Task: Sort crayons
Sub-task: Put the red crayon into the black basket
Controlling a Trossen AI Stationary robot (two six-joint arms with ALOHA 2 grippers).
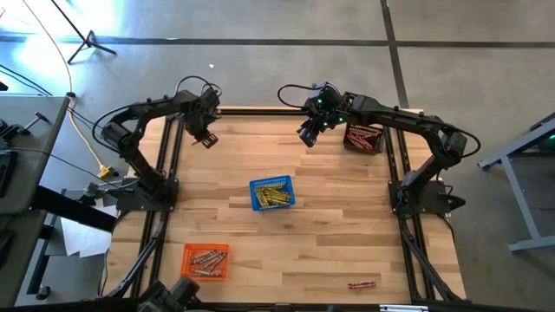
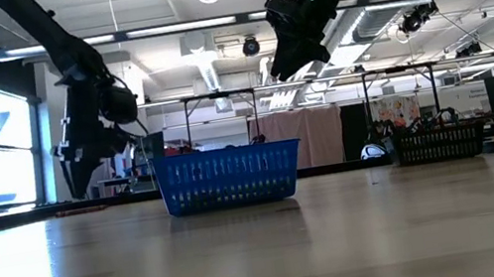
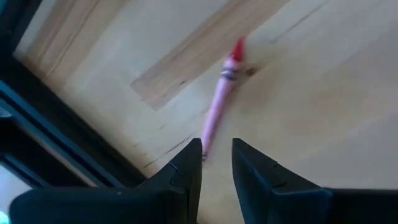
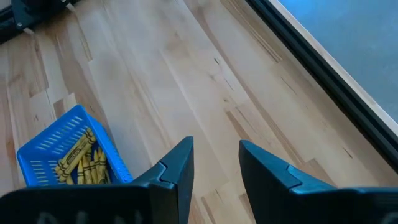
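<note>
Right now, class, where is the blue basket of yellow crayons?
In the high view the blue basket sits mid-table, between both arms, with the orange basket toward the near-left corner.

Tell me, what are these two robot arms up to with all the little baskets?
They are sorting crayons by colour. The blue basket mid-table holds yellow ones, the orange basket tan ones, and the dark basket reddish ones. The left gripper is open and hangs above a loose pink crayon on the wood. The right gripper is open, empty, and raised over the table's far side. Another red crayon lies loose near the front edge.
</note>
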